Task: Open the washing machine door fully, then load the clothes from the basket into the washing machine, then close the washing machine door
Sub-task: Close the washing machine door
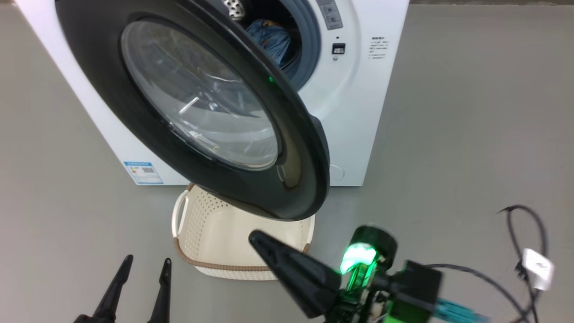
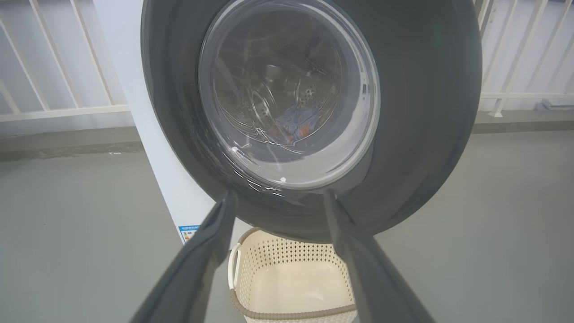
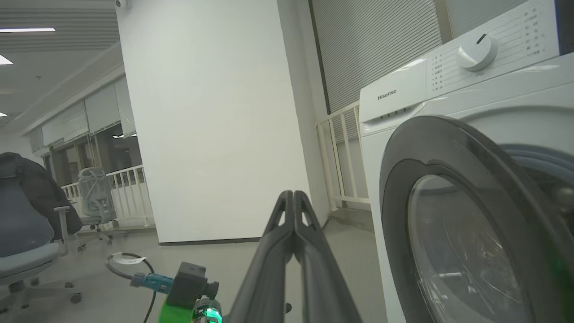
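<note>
The washing machine (image 1: 358, 112) stands ahead, its door (image 1: 202, 98) swung partway out over the basket (image 1: 215, 265). Light-blue clothes (image 1: 271, 40) lie inside the drum; the left wrist view shows the clothes (image 2: 296, 123) through the door (image 2: 421, 112) glass. The basket (image 2: 287, 251) looks empty. My left gripper (image 1: 148, 260) hangs open low at the left, short of the door, fingers apart around nothing (image 2: 278, 199). My right gripper (image 1: 255, 237) is shut and empty, its tip just below the door's lower rim. In the right wrist view, the right gripper (image 3: 293, 197) points left of the door (image 3: 448, 179).
A black cable (image 1: 524, 251) with a white tag (image 1: 538, 264) lies on the grey floor at right. White railings (image 2: 67, 107) run behind the machine. A white pillar (image 3: 210, 121) and office chairs (image 3: 27, 224) stand further off.
</note>
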